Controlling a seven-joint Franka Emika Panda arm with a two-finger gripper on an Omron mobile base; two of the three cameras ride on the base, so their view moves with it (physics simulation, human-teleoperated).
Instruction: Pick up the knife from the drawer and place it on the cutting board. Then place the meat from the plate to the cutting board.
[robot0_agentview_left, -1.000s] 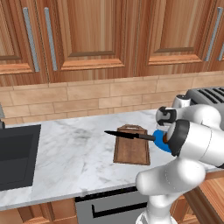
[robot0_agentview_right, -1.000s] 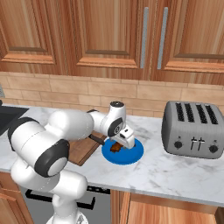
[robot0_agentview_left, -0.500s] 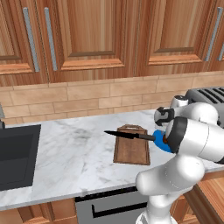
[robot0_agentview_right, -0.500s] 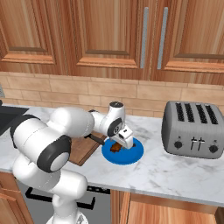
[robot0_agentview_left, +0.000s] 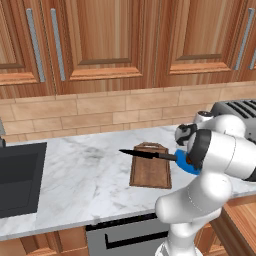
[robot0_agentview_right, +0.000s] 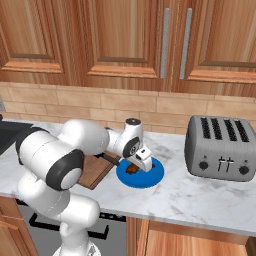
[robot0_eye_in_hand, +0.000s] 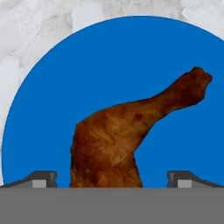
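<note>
The black knife (robot0_agentview_left: 145, 154) lies across the far end of the dark-brown cutting board (robot0_agentview_left: 150, 173), its tip poking past the left rim. Just right of the board sits the blue plate (robot0_agentview_right: 150, 177) with the reddish-brown meat (robot0_agentview_right: 132, 169) on it. My gripper (robot0_agentview_right: 135, 165) hangs low over the plate, pointing down at the meat. In the hand view the meat (robot0_eye_in_hand: 118, 140) fills the middle of the plate (robot0_eye_in_hand: 109, 61), its thick end between my two fingertips (robot0_eye_in_hand: 43, 177), bony end up right. The jaws stand open and wide, nothing gripped. The drawer is open below the counter at right.
A grey toaster (robot0_agentview_right: 217, 147) stands on the marble counter right of the plate. A dark sink (robot0_agentview_left: 15, 185) is set into the counter at far left. Tall wooden cabinet doors (robot0_agentview_left: 105, 40) hang above a tiled backsplash.
The arm's elbow has shifted slightly. The hand stays low over the plate with the jaws open; knife, board and meat have not moved.
</note>
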